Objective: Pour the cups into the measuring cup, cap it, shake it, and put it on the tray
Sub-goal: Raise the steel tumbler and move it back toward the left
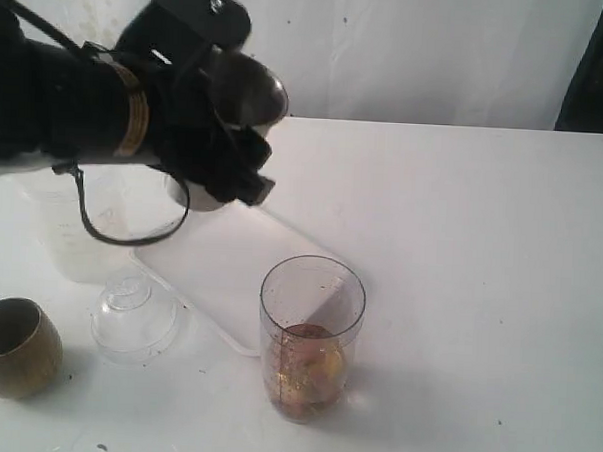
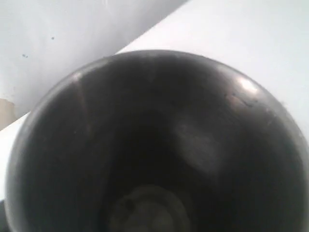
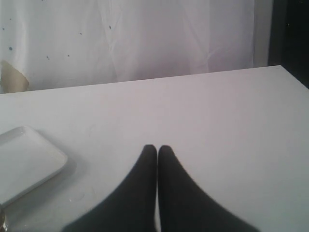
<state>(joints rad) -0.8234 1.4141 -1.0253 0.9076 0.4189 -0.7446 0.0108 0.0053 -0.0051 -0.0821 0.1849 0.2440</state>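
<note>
Table [image 1: 480,254]: white, and it carries all the things.
Left arm: black and big in the upper left of the exterior view, raised above the table.
Tray [image 1: 220,267]: white, flat on the table. Its far part is hidden under the left arm.
Frosted jar [image 1: 61,231]: stands at the left, behind the arm and beside the tray.
Measuring cup [image 1: 310,336]: clear, upright and without cap. It stands on the table just beside the near edge of the tray, and whether they touch cannot be told. Something brownish lies at its bottom, perhaps small pieces; the view is too blurred to name it.
Left gripper [image 1: 226,123]: grasps the steel tumbler [image 1: 252,92] and holds it tilted in the air over the far part of the tray. In the left wrist view the dark inside of the tumbler fills the picture.
Brass cup [image 1: 14,346]: upright on the table at the near left, well apart from the measuring cup.
Clear lid [image 1: 132,317]: dome-shaped, on the table between the brass cup and the tray.
Right gripper [image 3: 157,149]: clenched, the two black fingers pressed together with nothing between them, over bare table.
</note>
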